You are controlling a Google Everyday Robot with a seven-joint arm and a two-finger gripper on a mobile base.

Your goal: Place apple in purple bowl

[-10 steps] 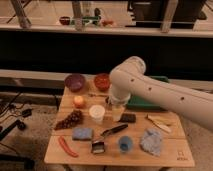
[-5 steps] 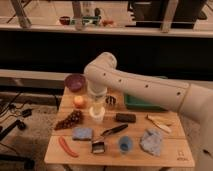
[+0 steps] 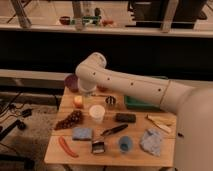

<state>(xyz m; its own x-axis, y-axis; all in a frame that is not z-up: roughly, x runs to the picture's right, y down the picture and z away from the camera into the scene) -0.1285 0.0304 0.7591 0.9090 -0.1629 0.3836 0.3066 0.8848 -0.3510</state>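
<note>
The apple (image 3: 78, 101), small and yellow-orange, sits on the wooden table (image 3: 135, 155) near its left back part. The purple bowl (image 3: 71, 81) stands just behind it at the table's back left corner, partly covered by my arm. My gripper (image 3: 86, 93) hangs below the white wrist, high above the table, over the apple's area. The big white arm (image 3: 130, 85) reaches in from the right.
A white cup (image 3: 97, 113), dark grapes (image 3: 70, 120), a blue sponge (image 3: 82, 133), a red chili (image 3: 66, 147), a brush (image 3: 98, 146), a blue cup (image 3: 125, 144), a blue cloth (image 3: 151, 141), a black block (image 3: 125, 118) and a green tray (image 3: 142, 104) are on the table. The red-orange bowl (image 3: 103, 88) is mostly hidden by the arm.
My arm has swung left across the back of the table. The wrist went from above the white cup to high over the apple's area and now covers the red-orange bowl.
</note>
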